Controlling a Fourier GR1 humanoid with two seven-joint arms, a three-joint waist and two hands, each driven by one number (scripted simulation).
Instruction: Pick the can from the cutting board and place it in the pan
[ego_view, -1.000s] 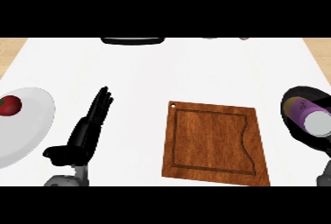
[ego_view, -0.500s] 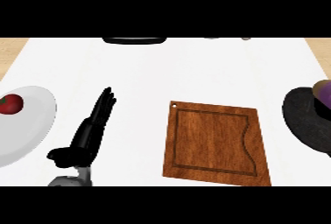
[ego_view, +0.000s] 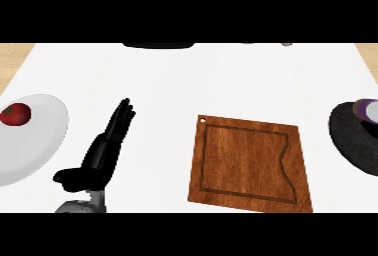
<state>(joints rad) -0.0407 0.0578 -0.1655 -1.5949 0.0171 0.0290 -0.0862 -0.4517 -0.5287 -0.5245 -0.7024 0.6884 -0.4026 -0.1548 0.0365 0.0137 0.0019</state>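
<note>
Purple can (ego_view: 368, 108) sits in the dark pan (ego_view: 354, 145) at the right edge, off the wooden cutting board (ego_view: 247, 160) (placement looks done). Left hand (ego_view: 103, 150) rests w/ fingers straight, holding nothing; right hand isn't visible.

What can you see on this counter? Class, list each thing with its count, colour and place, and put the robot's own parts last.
Cutting board: one, brown wood, centre, nothing on it.
Pan: one, black, right edge, partly cut off.
Can: one, purple with a pale end, in the pan at the right edge.
Plate: one, white, left edge.
Red fruit: one, on the plate.
Dark object: one, black, far edge, cut off.
Left robot hand: one, black, fingers straight, between plate and cutting board.
</note>
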